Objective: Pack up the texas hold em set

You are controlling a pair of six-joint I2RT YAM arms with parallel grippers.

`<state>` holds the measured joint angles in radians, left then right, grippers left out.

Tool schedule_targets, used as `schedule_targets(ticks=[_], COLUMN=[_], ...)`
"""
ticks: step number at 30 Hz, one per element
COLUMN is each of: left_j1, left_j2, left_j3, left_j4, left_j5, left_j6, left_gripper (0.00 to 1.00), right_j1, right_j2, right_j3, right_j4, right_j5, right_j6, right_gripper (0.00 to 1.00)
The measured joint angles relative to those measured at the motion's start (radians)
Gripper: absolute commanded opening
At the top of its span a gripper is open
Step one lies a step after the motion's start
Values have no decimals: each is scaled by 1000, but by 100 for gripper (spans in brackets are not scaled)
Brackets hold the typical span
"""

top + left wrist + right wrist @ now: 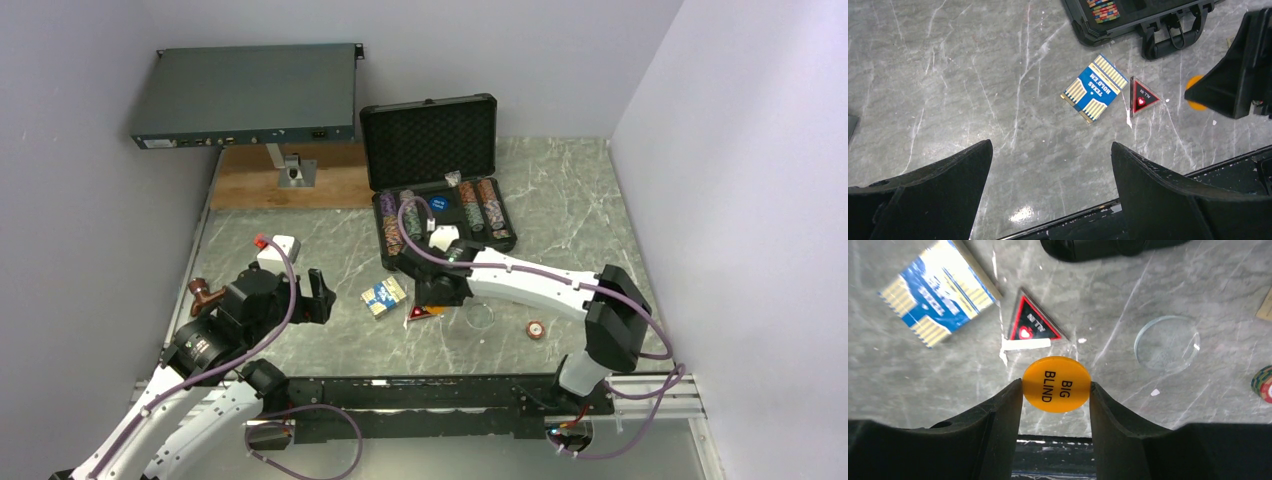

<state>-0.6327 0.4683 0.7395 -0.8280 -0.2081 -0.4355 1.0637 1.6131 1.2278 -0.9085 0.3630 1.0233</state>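
The black briefcase (pixel 430 135) of the texas hold em set stands open at the back, with rows of striped chips (pixel 480 205) in its base. My right gripper (pixel 1056 386) is shut on the orange "BIG BLIND" button (pixel 1056 377), pinching its edges between both fingertips just in front of the case. A red triangle (pixel 1032 322) and a blue card deck (pixel 938 292) lie on the table beside it. My left gripper (pixel 1052 150) hangs open over bare table left of the deck (pixel 1094 88), holding nothing.
A clear round disc (pixel 1166 343) and a small stack of striped chips (pixel 536 329) lie right of the right gripper. A large grey electronics box (pixel 245 95) stands on a wooden board (pixel 290 180) at the back left. A copper fitting (pixel 205 293) sits by the left arm.
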Motion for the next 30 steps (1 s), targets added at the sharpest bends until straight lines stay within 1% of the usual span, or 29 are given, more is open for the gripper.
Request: schedule_targets(ticks=[4,13,17,21,30], left_j1=[0,0,0,0,0], left_j2=[0,-8,-18,-20,-19], left_j3=[0,0,0,0,0], left_j4=[0,0,0,0,0], left_j5=[0,0,0,0,0], left_j6=[0,0,0,0,0], left_gripper=[95,96,96,96,96], right_j1=[-51,-258,-332,-372,-418], right_j2=[-3,0,37,109,251], right_j3=[74,244,314,369,452], right_j4=[-22,-39,-39,-38,-35], right_j5=[5,13,13,6,-31], right_j6=[-38,-173,-236,-288,-360], right_gripper=[39,37,37,37,37])
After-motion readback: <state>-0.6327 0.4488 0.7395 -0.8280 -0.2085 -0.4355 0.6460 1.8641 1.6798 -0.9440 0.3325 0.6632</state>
